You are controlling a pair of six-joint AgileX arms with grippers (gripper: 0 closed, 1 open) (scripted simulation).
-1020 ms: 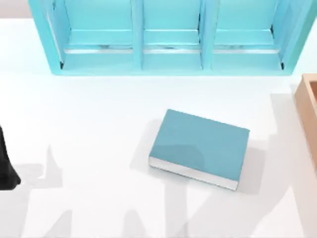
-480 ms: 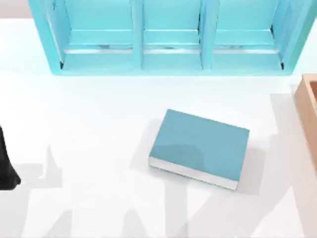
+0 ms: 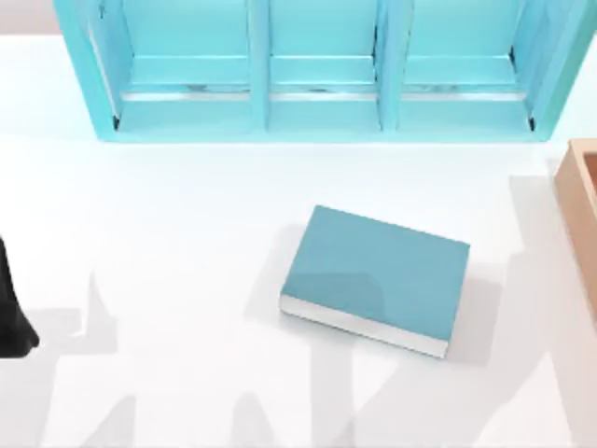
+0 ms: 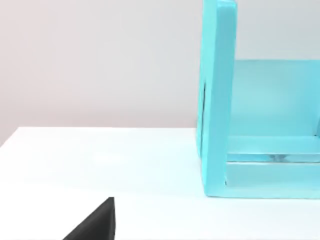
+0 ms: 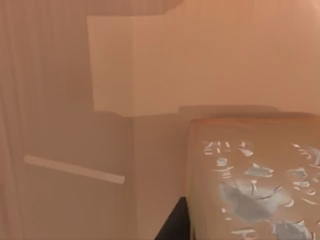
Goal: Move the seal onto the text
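Jaws on both arms: state cannot be determined. Tan-brown wooden seal block [image 5: 255,180] with pale mark is sitting close before the right wrist camera. Flat teal-covered book [image 3: 376,278] is lying centre frame in the top view.

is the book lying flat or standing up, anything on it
Flat: the book lies cover-up on the table, white page edges along its near side. Nothing rests on its cover.

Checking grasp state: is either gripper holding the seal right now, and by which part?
Cannot tell. The right wrist view shows the seal very near, inside the tan wooden box, with a dark finger against its left side. The book is bare.
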